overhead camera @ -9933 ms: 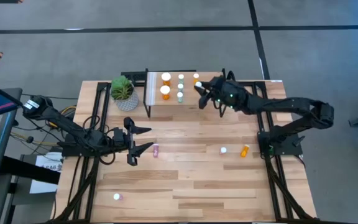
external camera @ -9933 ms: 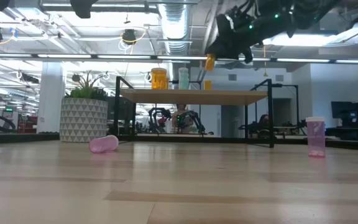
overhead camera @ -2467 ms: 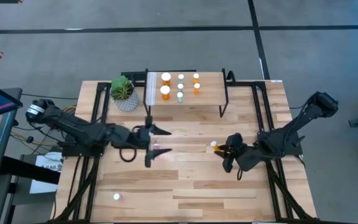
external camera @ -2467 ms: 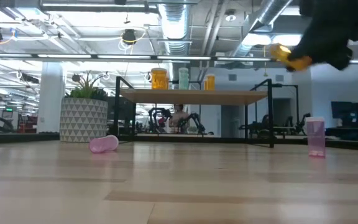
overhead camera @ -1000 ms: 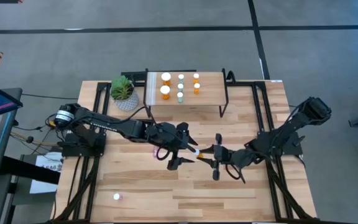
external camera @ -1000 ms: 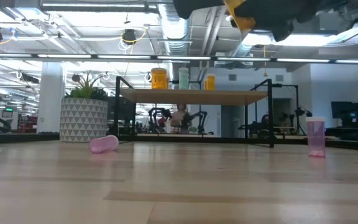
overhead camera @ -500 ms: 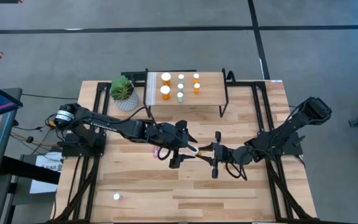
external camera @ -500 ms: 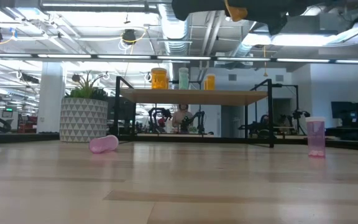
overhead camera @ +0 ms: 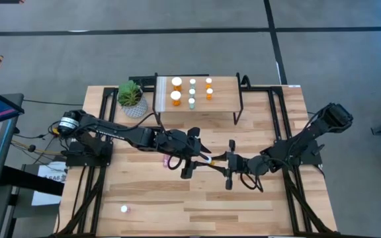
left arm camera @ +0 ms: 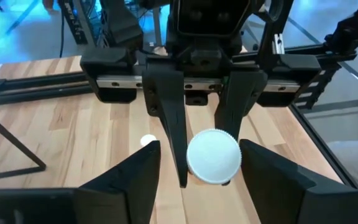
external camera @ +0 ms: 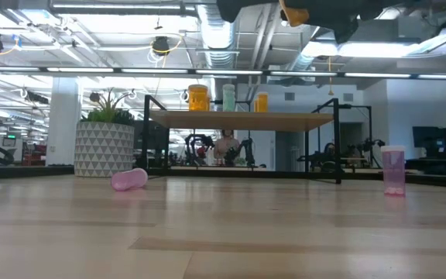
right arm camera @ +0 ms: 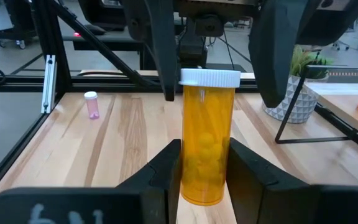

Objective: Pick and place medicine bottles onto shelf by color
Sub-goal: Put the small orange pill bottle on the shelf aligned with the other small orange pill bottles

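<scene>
My right gripper (overhead camera: 219, 161) is shut on an orange medicine bottle (right arm camera: 207, 146) with a white cap, above the middle of the table. My left gripper (overhead camera: 201, 158) is open. Its two fingers (left arm camera: 135, 171) stand on either side of the bottle's cap (left arm camera: 213, 155) without touching it. The shelf (overhead camera: 227, 99) stands at the table's far side and carries several orange and teal bottles on their bases. A pink bottle (external camera: 128, 180) lies on its side on the table. Another pink bottle (external camera: 393, 170) stands upright, and a third (right arm camera: 92, 104) stands near the front left. My right gripper pinches the orange bottle's body near its base (right arm camera: 191, 180) between its two fingers. The fingers come level from the table's right and lie across the bottle. The bottle is lifted clear of the table, its cap (right arm camera: 209, 78) pointing toward my left gripper.
A potted plant (overhead camera: 131, 98) in a white patterned pot stands left of the shelf. Black frame rails run along both sides of the table. The near half of the tabletop (overhead camera: 230, 205) is mostly bare wood.
The orange bottle has risen a little in the low view, and the two grippers have drawn much closer together. My left gripper's open fingers now stand around the cap.
</scene>
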